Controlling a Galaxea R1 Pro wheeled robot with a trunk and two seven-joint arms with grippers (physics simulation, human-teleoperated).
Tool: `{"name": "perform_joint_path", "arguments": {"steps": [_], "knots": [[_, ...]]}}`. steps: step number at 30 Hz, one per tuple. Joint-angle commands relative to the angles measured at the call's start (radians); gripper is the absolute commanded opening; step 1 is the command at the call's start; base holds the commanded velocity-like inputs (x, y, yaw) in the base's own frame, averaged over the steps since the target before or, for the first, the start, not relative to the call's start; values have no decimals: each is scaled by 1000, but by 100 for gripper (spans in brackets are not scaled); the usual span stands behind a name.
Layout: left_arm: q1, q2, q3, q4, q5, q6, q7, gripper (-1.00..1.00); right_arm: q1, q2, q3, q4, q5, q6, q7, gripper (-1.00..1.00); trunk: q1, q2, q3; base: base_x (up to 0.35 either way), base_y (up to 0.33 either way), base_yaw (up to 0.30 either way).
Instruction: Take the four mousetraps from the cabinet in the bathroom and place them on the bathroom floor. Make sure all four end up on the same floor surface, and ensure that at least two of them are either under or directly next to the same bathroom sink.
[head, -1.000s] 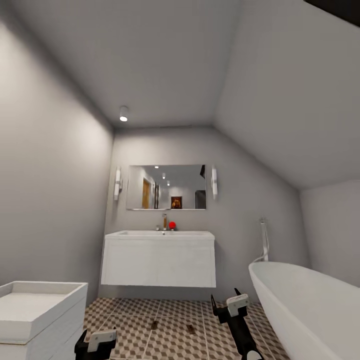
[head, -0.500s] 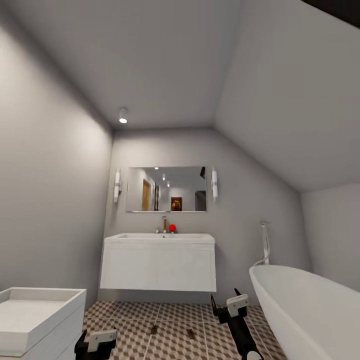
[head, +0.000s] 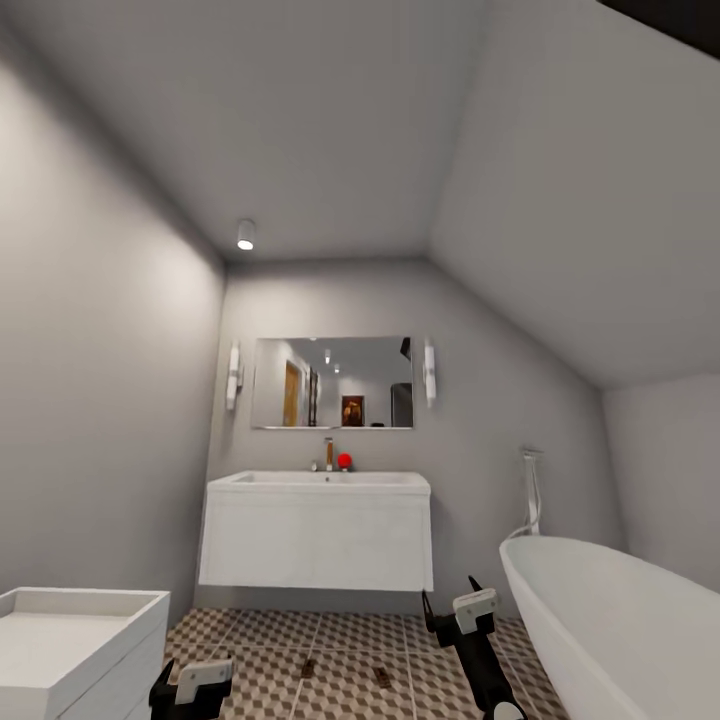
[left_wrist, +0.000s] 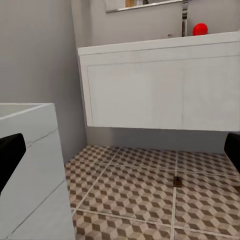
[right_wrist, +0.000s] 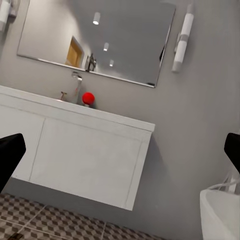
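Note:
Two mousetraps (head: 308, 668) (head: 382, 677) lie as small brown pieces on the cube-patterned bathroom floor (head: 345, 640), in front of the white wall-hung bathroom sink (head: 316, 530). The left wrist view has one mousetrap (left_wrist: 177, 181) on the tiles below the sink (left_wrist: 160, 85). My left gripper (head: 195, 685) hangs low, open and empty, its dark fingertips (left_wrist: 10, 155) far apart. To the right of the traps my right gripper (head: 462, 608) is raised, open and empty, facing the sink (right_wrist: 80, 150). The cabinet is in view.
A white oval bathtub (head: 620, 620) fills the right side, close to my right arm. A white box-shaped unit (head: 70, 640) stands at the near left. A mirror (head: 333, 382) hangs over the sink, with a faucet (head: 328, 452) and a red ball (head: 345, 460) on it.
The whole picture has slid down a little, so the camera has moved. Both grippers keep their places in the view and stay open.

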Motion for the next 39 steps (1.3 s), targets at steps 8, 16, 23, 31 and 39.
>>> {"name": "perform_joint_path", "arguments": {"steps": [8,16,23,31,39], "knots": [[0,1,-8,-2,1,0,9,100,-1,0,-2,1,10,-2,-8,100,-31,55,20,0,0,0],[0,1,-9,-2,1,0,9,100,-1,0,-2,1,10,-2,-8,100,-62,111,34,0,0,0],[0,1,-9,-2,1,0,9,100,-1,0,-2,1,9,-2,-8,100,-88,160,46,0,0,0],[0,1,-8,-2,1,0,9,100,-1,0,-2,1,10,-2,-8,100,-119,216,58,0,0,0],[0,1,-10,-2,1,0,9,100,-1,0,-2,1,10,-2,-8,100,-150,272,71,0,0,0]]}}
